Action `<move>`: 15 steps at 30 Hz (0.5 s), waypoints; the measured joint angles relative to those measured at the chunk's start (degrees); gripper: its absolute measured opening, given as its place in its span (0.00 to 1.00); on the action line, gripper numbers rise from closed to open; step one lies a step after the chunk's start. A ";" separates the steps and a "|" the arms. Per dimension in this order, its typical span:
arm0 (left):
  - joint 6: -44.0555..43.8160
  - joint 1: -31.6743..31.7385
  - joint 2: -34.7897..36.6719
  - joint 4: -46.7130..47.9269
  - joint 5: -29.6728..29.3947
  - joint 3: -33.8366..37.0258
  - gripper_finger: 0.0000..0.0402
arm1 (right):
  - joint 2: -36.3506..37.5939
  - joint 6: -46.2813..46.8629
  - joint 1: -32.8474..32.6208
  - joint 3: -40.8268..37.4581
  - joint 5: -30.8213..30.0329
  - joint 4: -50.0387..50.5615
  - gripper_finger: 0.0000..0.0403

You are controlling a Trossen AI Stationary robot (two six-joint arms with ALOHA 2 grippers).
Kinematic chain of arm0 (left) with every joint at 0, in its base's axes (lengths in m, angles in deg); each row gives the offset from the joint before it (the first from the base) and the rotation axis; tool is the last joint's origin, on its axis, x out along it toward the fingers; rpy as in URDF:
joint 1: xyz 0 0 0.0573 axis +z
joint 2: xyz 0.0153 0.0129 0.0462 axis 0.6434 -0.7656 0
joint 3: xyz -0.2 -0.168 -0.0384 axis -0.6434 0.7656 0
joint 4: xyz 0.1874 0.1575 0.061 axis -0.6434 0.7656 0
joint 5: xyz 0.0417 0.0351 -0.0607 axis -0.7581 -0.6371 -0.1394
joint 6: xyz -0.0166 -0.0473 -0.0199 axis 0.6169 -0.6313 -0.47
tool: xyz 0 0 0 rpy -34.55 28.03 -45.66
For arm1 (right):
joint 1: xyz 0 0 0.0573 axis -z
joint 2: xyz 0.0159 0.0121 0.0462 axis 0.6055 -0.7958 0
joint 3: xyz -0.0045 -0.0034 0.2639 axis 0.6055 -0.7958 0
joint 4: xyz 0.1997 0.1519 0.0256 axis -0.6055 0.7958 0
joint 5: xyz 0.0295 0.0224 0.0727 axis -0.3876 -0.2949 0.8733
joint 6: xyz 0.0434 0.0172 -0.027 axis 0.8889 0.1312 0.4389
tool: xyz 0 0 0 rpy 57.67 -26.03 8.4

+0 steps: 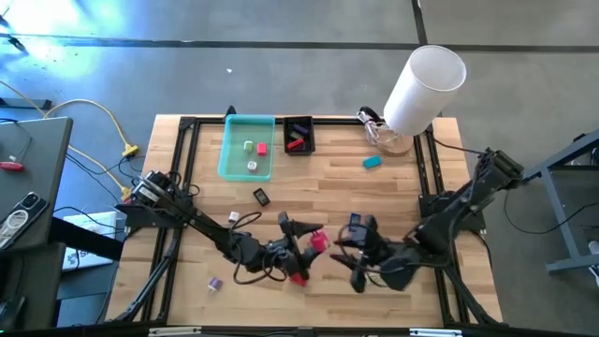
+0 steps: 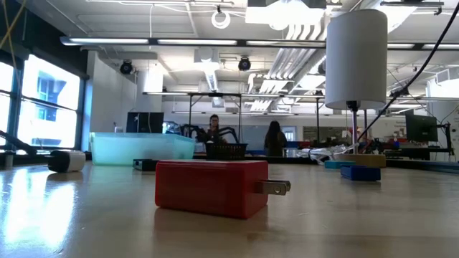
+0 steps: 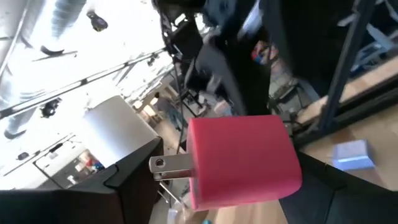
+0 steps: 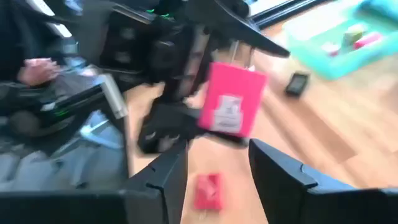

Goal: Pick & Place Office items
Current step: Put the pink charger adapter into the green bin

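Pink blocky plastic charger [image 3: 242, 158] sits clenched between left gripper [image 1: 304, 239] jaws; right gripper [image 1: 360, 257] jaws released. Teal rectangular tray [image 1: 233, 150] holds small pieces.

Premises are a large open-plan robotics laboratory: exposed white ceiling ducts and pipes [image 2: 301, 43], strip lighting, bare grey concrete floor [image 1: 281, 65], a wooden worktable in a black metal frame [image 1: 393, 201], and two people standing among distant benches [image 2: 275, 138].

No readable text anywhere. White label on pink charger [image 4: 231, 106] present, print too blurred to make out.
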 joint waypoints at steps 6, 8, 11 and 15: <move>0.53 1.47 0.04 -0.63 -6.70 -0.04 0.65 | 3.95 8.68 -0.55 0.01 -1.07 13.30 0.39; 2.47 2.58 0.03 -1.30 -9.21 -0.02 0.65 | 4.71 12.30 -1.11 0.01 -2.43 17.85 0.39; 5.20 5.09 0.29 -1.66 -13.93 -0.04 0.65 | 5.21 17.34 -2.43 0.01 -3.42 23.49 0.39; 7.45 10.40 0.31 -0.61 -19.28 -0.04 0.65 | 5.12 22.18 -3.55 0.00 -4.09 28.70 0.39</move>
